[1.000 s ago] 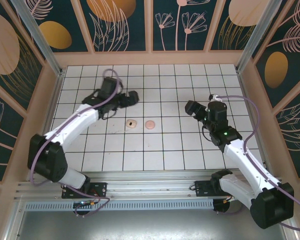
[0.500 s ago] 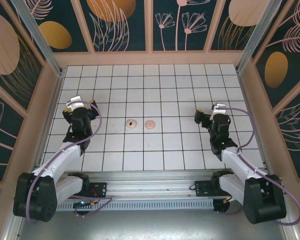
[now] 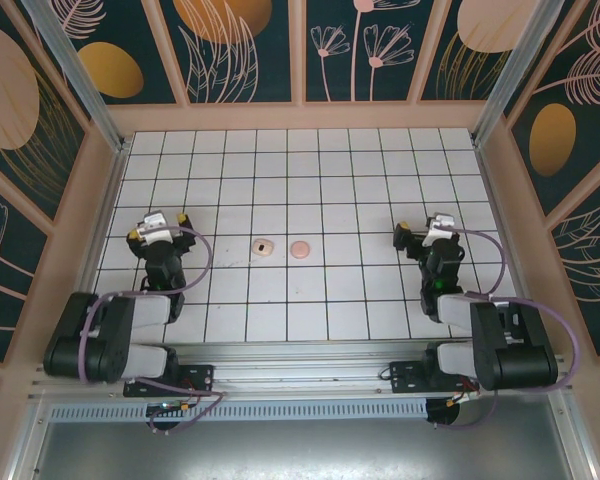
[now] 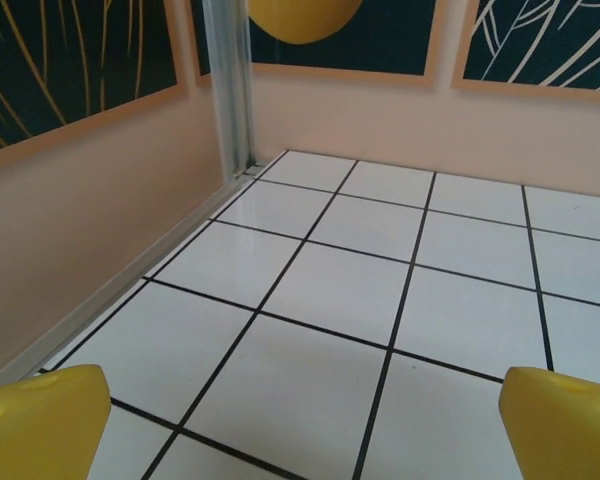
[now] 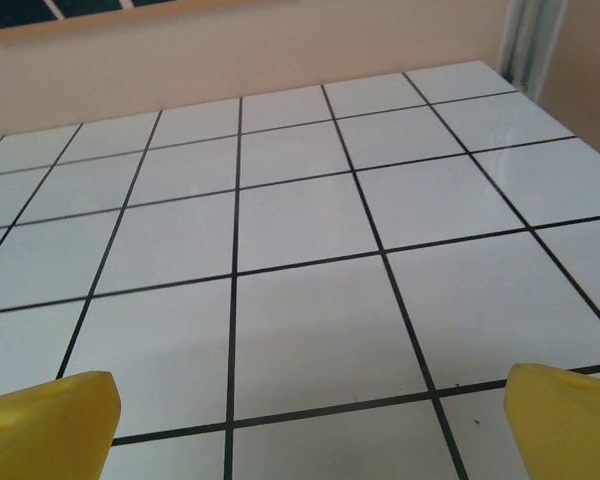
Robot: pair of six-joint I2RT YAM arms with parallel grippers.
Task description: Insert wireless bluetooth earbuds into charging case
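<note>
Here, one charging case (image 3: 263, 246), left hand (image 3: 158, 224), right hand (image 3: 425, 230)

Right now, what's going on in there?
Nothing is being handled. The left claw and right claw are held over the left and right sides of the table, open and empty. The small rounded pale pink charging case lies mid-table on the white tiles, with a round pink piece beside it, apart. I cannot make out the earbuds.
</note>
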